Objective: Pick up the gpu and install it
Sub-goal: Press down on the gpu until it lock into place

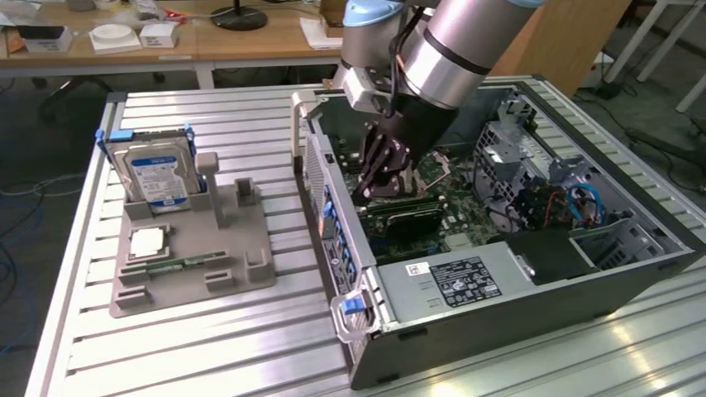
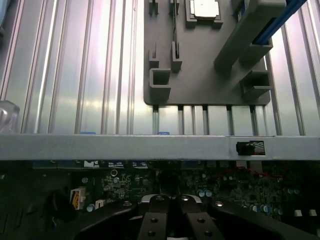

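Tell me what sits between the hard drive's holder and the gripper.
In the exterior view, a bare strip of the ribbed metal table and then the near side wall of the open computer case separate the grey holder from the gripper inside the case.

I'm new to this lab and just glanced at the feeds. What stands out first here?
The arm's hand reaches down inside the open computer case, just above the green motherboard. At the exterior view's left, a grey holder tray carries an upright hard drive with a blue-white label.
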Motion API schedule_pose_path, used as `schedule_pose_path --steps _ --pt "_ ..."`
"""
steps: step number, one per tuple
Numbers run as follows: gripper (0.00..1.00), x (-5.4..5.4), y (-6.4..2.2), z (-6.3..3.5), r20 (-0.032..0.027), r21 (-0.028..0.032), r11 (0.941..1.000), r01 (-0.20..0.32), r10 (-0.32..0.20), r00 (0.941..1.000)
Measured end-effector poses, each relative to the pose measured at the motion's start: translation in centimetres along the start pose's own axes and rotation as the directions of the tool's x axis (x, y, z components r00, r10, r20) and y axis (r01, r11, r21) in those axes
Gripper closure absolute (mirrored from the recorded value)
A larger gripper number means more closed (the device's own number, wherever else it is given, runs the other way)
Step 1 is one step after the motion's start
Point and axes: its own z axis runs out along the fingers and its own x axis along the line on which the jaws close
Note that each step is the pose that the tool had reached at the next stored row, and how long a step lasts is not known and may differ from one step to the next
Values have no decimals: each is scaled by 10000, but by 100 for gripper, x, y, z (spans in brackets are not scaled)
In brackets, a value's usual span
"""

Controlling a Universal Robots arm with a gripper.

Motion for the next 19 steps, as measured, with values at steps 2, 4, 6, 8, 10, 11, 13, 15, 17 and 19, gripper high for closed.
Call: schedule_pose_path --steps 2,4,6,8,10,11,13,15,17,19 --pt "90 0 -2 8 -44 167 9999 -4 5 10000" --pt "90 0 -5 16 -85 329 9995 -6 9 10000" --pt "90 0 -8 25 -124 485 9988 -9 15 9999" --pt "90 0 -11 33 -156 629 9980 -12 22 9999" --pt "90 1 -15 46 -179 764 9971 -12 26 9998" --pt "90 1 -17 53 -186 816 9967 -12 27 9998" --pt "90 2 -22 60 -205 916 9958 -13 31 9998" --pt "90 2 -33 66 -221 1021 9948 -9 32 9998" --pt "90 2 -35 69 -229 1077 9942 -11 36 9997" --pt "90 2 -36 69 -229 1078 9942 -10 35 9997"
